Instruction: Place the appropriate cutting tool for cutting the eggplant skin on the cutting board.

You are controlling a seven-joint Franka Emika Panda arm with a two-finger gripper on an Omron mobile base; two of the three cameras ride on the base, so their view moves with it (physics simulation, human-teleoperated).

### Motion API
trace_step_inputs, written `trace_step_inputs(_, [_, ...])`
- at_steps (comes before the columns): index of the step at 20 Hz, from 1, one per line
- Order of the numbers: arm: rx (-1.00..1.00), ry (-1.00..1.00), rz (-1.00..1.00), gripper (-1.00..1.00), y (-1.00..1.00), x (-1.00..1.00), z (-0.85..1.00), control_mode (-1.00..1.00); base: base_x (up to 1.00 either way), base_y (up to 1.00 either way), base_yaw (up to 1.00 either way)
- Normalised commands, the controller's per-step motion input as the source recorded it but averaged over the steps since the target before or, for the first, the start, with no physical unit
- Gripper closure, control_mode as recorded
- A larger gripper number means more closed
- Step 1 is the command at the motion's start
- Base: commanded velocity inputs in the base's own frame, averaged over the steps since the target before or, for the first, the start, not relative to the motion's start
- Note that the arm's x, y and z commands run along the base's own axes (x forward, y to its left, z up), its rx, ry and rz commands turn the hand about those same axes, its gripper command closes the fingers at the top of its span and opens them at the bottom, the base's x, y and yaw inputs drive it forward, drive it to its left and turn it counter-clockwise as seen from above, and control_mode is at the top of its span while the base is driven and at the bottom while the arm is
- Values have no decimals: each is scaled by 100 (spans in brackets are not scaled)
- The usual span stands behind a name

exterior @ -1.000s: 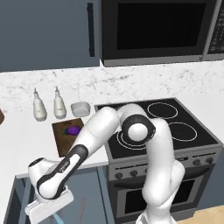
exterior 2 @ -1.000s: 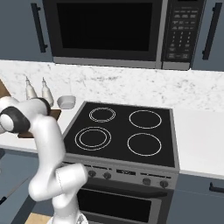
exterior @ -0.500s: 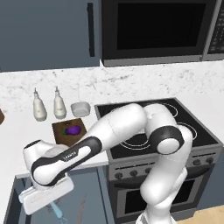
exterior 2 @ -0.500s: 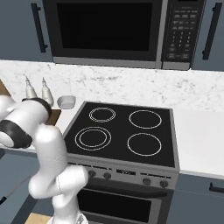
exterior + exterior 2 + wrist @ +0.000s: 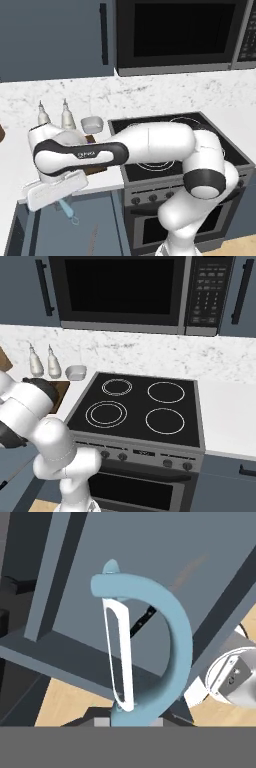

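- Peeler first: the small light blue peeler with the pale looped metal blade rises from between your gripper's fingers in the hand view, its curved blue frame and slim white blade close to the lens, so the gripper is clenched on its handle.
- From the left base view you see the same peeler hanging below the flat white hand of the arm, its tip pointing down in front of the open grey-blue drawer under the counter edge.
- Your gripper sits above the open drawer, at the front edge of the white marble counter, with the arm's forearm stretched across in front of the board.
- Behind the forearm, the dark brown wooden cutting board lies flat on the counter just left of the black stove; the arm covers most of it and you cannot make out the eggplant.
- Past the board stand two white bottles and, just beside them, a small white bowl.
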Motion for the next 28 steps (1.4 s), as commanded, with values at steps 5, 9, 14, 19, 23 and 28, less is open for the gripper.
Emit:
trace_step_inputs(5, [0,-2,0,100,-26,77,63,-100,0,0,0])
trace_step_inputs(9, [0,-1,0,100,-5,82,16,-100,0,0,0])
trace_step_inputs(14, [0,-3,0,100,0,81,-1,-100,0,0,0])
trace_step_inputs(19, [0,-9,0,100,-1,73,-12,-100,0,0,0])
trace_step_inputs(23, [0,-7,0,100,-1,73,-18,-100,0,0,0])
trace_step_inputs(28, [0,-3,0,100,-2,63,-32,-100,0,0,0])
